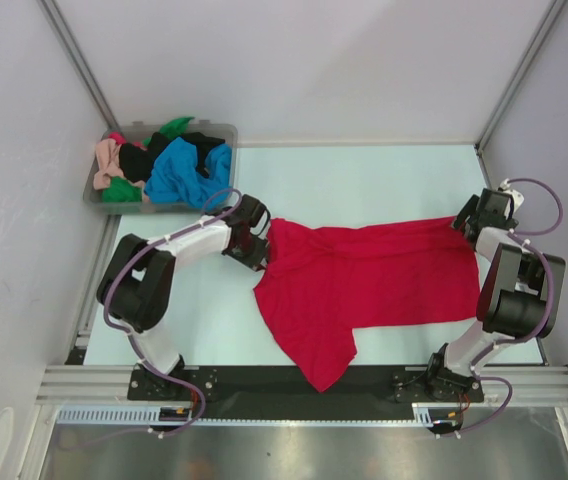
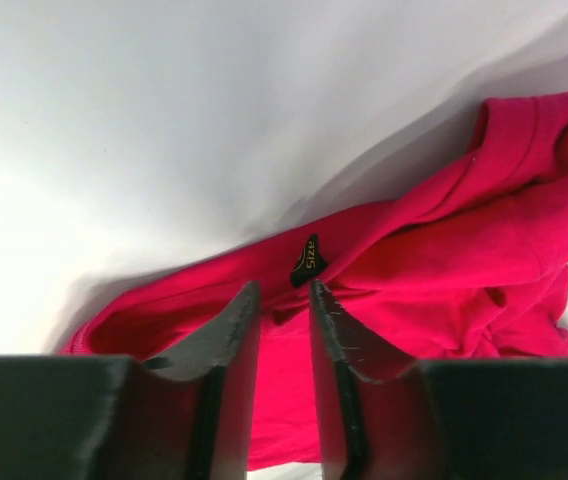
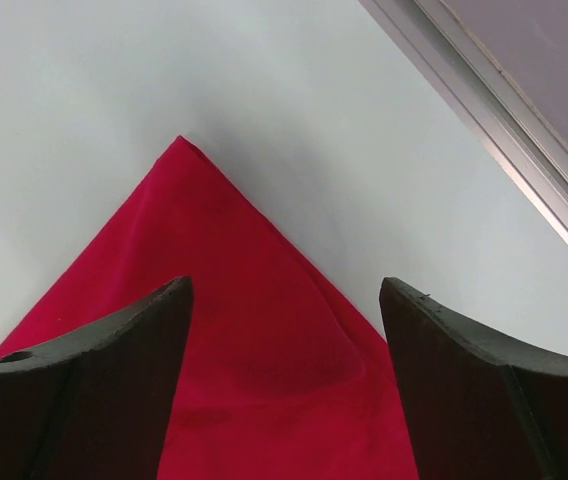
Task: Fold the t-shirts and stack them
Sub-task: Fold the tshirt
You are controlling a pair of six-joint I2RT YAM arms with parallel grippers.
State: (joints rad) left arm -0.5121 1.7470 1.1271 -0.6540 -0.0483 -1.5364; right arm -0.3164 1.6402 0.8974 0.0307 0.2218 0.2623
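Left fingers: a narrow gap between them, red cloth showing in the gap; I cannot tell whether they have pinched it.
Left gripper: low at the left end of the red t-shirt, its tips just short of the collar fold.
Size label: small and black, on the collar just beyond the left tips.
Right fingers: spread wide, holding nothing.
Right gripper: over the shirt's far right corner, which lies flat between and below its fingers.
Red t-shirt: spread across the middle of the table, bunched at its left end, one sleeve hanging toward the near edge.
Bin: at the far left corner of the table, well apart from the red shirt.
In the bin: blue t-shirt, green t-shirt, black t-shirt and peach-pink t-shirt, heaped unfolded.
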